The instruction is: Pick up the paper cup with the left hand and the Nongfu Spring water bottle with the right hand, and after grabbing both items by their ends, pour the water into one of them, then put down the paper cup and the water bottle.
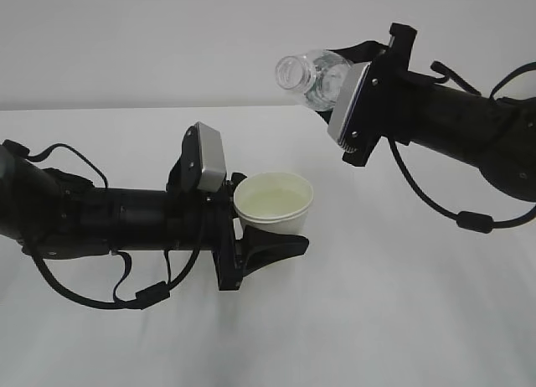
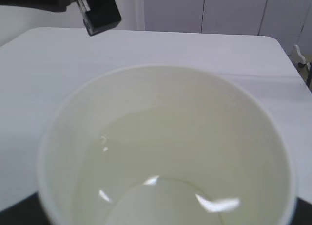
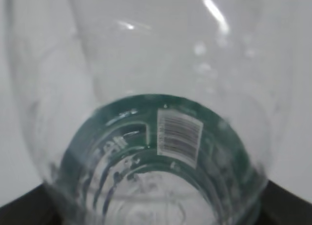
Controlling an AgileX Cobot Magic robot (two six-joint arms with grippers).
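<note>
The white paper cup (image 1: 274,204) is held upright above the table, with my left gripper (image 1: 266,236) shut on its lower part. Pale yellowish water (image 1: 272,194) lies inside it. In the left wrist view the cup (image 2: 165,88) fills the frame with the water (image 2: 146,157) in its bottom. The clear Nongfu Spring water bottle (image 1: 311,75) hangs up and to the right of the cup, tilted with its open mouth pointing left. My right gripper (image 1: 345,69) is shut on its base end. The right wrist view looks along the bottle (image 3: 165,64), showing its green label (image 3: 97,132).
The white table (image 1: 402,303) spreads under both arms, and its far right edge (image 2: 287,54) shows in the left wrist view. A part of the right arm (image 2: 100,13) hangs above the cup. Pale cabinet doors (image 2: 219,10) stand behind the table.
</note>
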